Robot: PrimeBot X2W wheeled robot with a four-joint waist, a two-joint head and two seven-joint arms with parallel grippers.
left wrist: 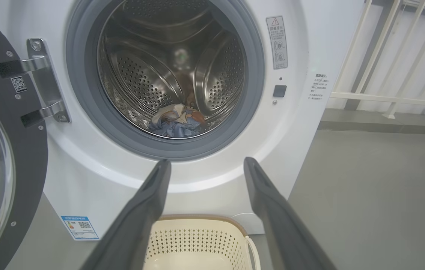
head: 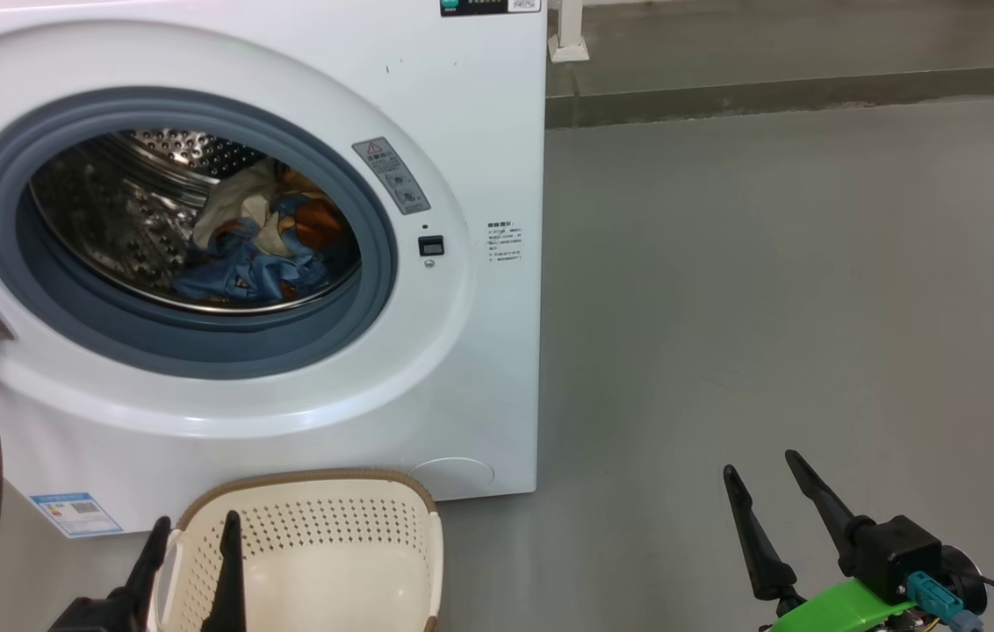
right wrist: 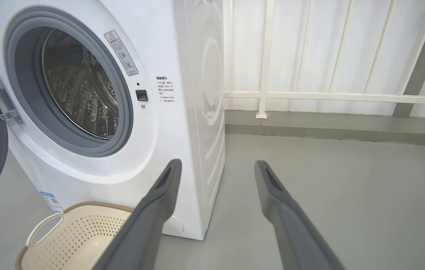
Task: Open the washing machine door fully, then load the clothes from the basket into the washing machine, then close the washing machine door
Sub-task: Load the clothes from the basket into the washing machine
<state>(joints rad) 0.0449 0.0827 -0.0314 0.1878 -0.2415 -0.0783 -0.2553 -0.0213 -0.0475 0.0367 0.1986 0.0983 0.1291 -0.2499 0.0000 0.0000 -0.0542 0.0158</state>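
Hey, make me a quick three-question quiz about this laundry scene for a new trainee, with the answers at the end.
1. True or false: the clothes lie inside the washing machine.
2. The washing machine door is: A) shut, B) swung open, C) missing.
3. Fill in: the left gripper and the right gripper both have their fingers ___, holding nothing.

Key: 1 true; 2 B; 3 open.
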